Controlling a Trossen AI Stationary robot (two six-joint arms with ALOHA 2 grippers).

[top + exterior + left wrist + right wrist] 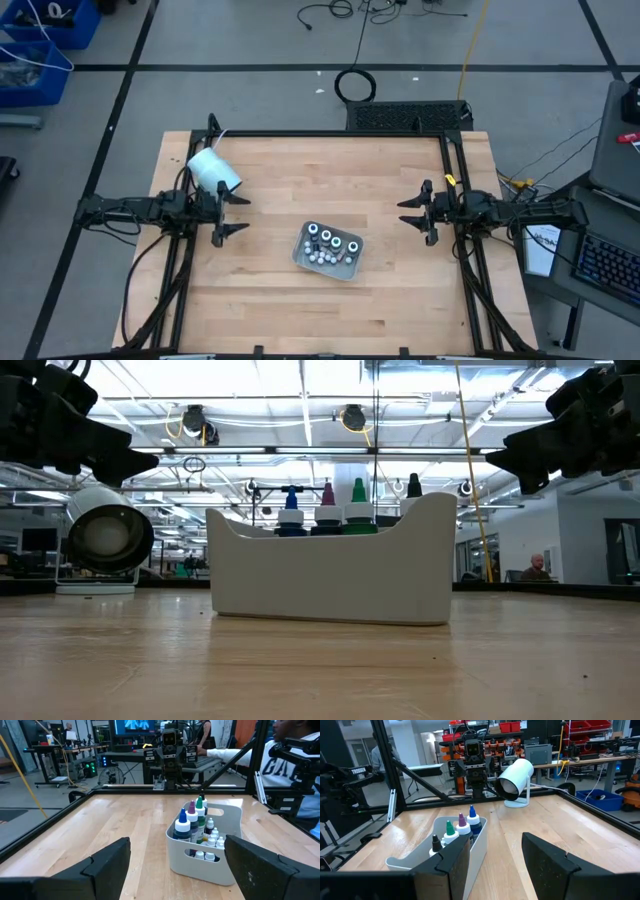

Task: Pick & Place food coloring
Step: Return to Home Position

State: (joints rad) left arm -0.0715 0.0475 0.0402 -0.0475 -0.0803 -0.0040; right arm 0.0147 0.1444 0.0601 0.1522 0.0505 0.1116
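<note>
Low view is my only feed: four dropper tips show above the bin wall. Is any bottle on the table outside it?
Observer: I see none. From above, the four food coloring bottles stand in one row inside the bin.
Operator: Anything else in there?
Observer: Yes. Small white-capped items are clustered beside the row, below the wall that blocks your view.
Operator: Where are the hands?
Observer: The left hand and the right hand are both open, one on each side of the bin and clear of it.
Operator: And that white lamp?
Observer: The white lamp is close by the left hand, well apart from the bin.
</note>
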